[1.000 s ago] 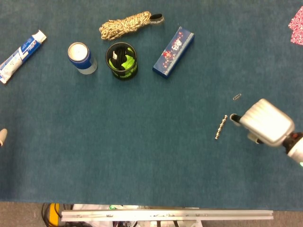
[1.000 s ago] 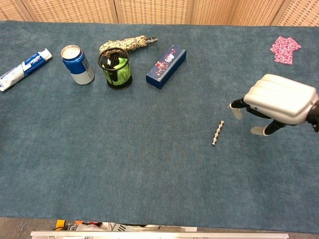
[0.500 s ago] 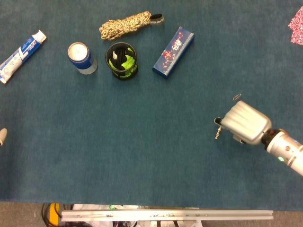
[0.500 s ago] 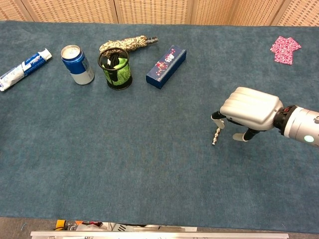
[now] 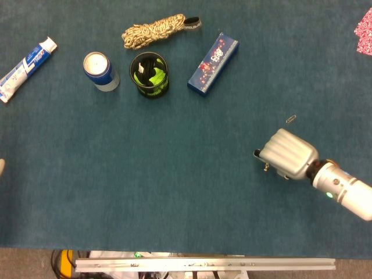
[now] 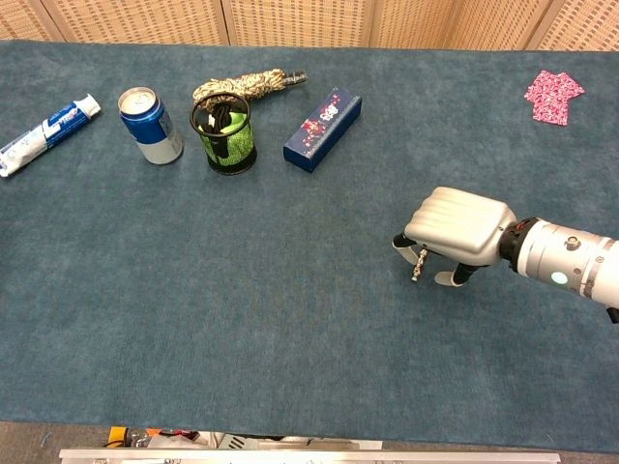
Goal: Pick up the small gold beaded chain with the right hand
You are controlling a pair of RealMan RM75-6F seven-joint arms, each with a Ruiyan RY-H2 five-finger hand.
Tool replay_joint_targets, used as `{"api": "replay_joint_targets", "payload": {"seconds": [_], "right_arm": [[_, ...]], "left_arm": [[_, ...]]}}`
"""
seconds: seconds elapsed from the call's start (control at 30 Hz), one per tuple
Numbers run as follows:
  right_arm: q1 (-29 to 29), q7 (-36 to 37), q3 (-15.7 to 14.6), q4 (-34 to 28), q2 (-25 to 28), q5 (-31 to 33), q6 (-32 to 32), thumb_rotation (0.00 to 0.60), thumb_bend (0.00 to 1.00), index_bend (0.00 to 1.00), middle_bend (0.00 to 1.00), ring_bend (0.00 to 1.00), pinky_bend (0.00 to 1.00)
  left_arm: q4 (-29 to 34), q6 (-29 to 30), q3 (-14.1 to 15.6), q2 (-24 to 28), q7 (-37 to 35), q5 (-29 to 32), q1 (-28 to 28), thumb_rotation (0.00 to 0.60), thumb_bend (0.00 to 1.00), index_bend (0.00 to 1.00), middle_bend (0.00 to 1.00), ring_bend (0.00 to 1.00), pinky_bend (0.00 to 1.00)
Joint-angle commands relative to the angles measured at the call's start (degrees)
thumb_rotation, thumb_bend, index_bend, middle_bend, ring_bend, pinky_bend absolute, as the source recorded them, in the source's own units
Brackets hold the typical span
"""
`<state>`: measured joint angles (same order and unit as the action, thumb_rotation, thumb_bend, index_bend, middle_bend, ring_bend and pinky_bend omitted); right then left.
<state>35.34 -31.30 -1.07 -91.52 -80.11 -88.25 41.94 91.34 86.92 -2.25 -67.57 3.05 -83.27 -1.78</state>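
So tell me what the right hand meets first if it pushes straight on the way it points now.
The right hand points left across the table, fingers down over the gold beaded chain, so the chain comes first. Beyond it the way looks like bare blue cloth up to the things around the green mesh cup, though height above the cloth is unclear.

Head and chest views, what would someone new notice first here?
Probably the robot's silver right hand, low over the blue cloth at right, covering most of the small gold beaded chain. Next, the cluster at the far left: blue can, green mesh cup and coiled rope.
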Motion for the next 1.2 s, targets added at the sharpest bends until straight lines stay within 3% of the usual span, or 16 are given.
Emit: {"api": "replay_joint_targets", "payload": {"seconds": [0.03,1.2], "right_arm": [[0.3,-0.5,-0.3,0.2,-0.4,0.4,0.0,0.6,0.19,0.5,0.93,0.99,1.0],[2.5,-3.0,-2.4,1.9,-3.5,5.1,1.4,0.6,0.27,0.5,0.93,0.99,1.0]], "left_arm": [[-0.2,0.1,0.0,0.0,-0.3,-0.1,0.1,0.6,0.22,0.03,0.05,0.02,0.0],[-1.4,0.1,-0.2,-0.2,-1.6,0.1,0.6,0.6,0.22,0.03,0.05,0.02,0.0]]}}
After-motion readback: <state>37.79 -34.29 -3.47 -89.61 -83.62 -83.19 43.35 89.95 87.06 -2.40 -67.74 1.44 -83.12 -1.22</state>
